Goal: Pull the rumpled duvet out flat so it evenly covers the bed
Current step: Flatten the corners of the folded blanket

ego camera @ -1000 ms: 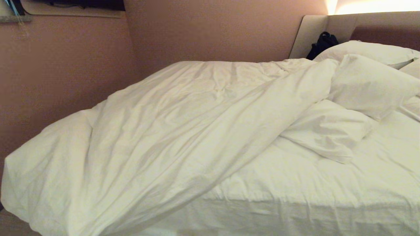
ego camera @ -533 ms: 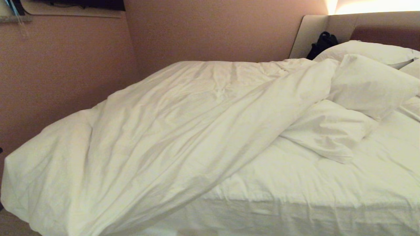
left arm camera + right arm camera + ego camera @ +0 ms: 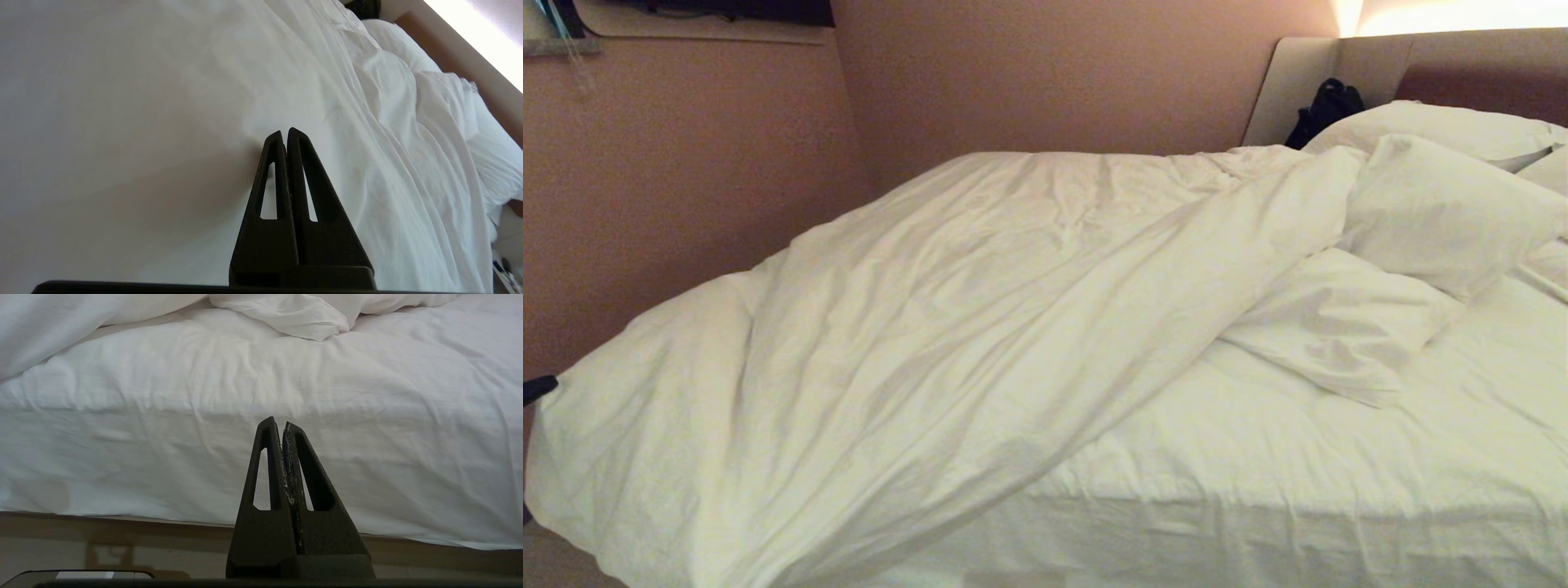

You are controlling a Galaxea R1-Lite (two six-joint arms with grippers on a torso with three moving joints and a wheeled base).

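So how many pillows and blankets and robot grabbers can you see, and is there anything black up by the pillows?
Pillows: 3, one at the back, one leaning in front, one lying lower; a sliver at the right edge may be another.
Duvet: 1
Grippers: 2, left gripper, right gripper
Black bag-like thing: 1
Total: 7

My head view is dim and warm; the one bright source is a glowing strip above the headboard, blown to glare; soft shadows fill the duvet folds; my left wrist view blurs close fabric; my right wrist view is brighter, sharp.
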